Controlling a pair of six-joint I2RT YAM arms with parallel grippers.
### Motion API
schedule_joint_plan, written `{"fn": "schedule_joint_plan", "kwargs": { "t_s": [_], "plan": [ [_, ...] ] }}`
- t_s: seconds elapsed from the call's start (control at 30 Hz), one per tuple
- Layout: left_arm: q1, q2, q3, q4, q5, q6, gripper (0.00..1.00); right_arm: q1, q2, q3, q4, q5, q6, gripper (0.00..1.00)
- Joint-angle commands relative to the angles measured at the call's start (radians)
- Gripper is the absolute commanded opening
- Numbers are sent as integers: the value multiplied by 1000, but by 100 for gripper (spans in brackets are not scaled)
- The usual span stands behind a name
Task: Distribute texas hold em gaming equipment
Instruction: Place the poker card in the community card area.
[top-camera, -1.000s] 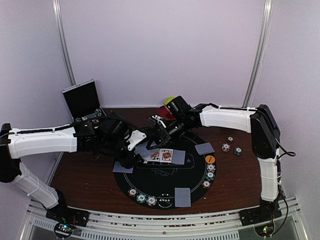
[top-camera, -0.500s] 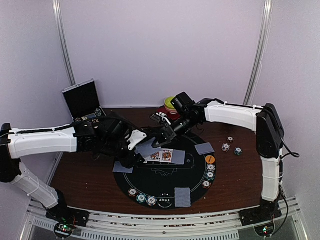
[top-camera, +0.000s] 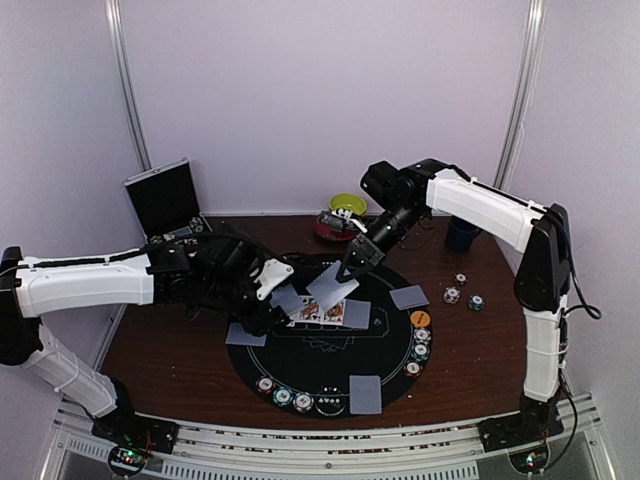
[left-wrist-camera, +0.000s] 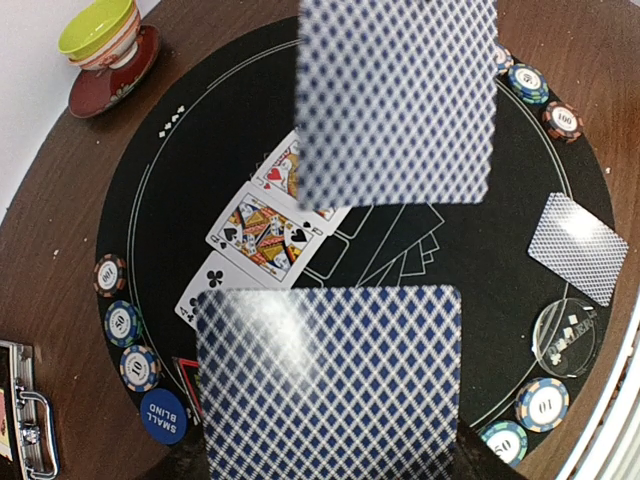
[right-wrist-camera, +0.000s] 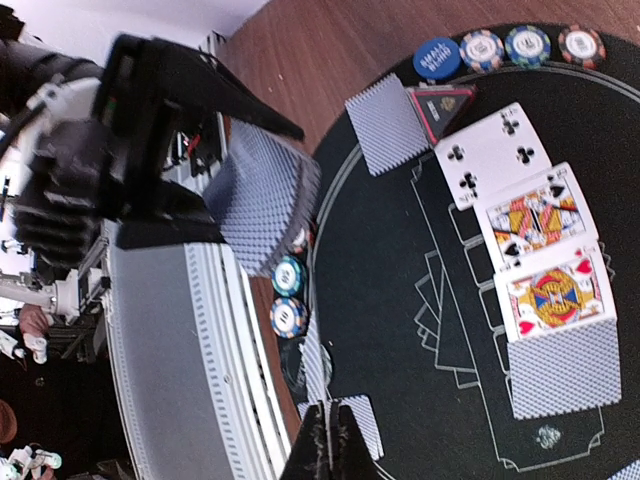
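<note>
The bench (left-wrist-camera: 45, 210) is dark brown wood, smooth with a soft shine. The round black mat (left-wrist-camera: 170, 170) looks matt, like cloth. The deck of cards (left-wrist-camera: 330, 390) has a smooth back that catches light. The single card (left-wrist-camera: 395, 100) looks like thin paper. The poker chips (left-wrist-camera: 541, 408) look like hard plastic. The dealer disc (left-wrist-camera: 563, 335) is clear and shiny. The yellow-green bowl (left-wrist-camera: 97, 27) and red saucer (left-wrist-camera: 105, 90) are glossy.
</note>
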Motion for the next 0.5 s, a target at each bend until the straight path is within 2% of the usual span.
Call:
{"fn": "schedule_joint_plan", "kwargs": {
  "t_s": [0.0,0.33,0.47],
  "plan": [
    [-4,-25,3,50,16,4,63,-9,9,-30,-164,163,-162,0],
    [-10,-25,1,50,15,0,63,-11,-32,-109,-166,489,-280,0],
    [-10,-27,1,50,16,-1,63,-11,-22,-121,-166,565,-318,0]
  ]
}}
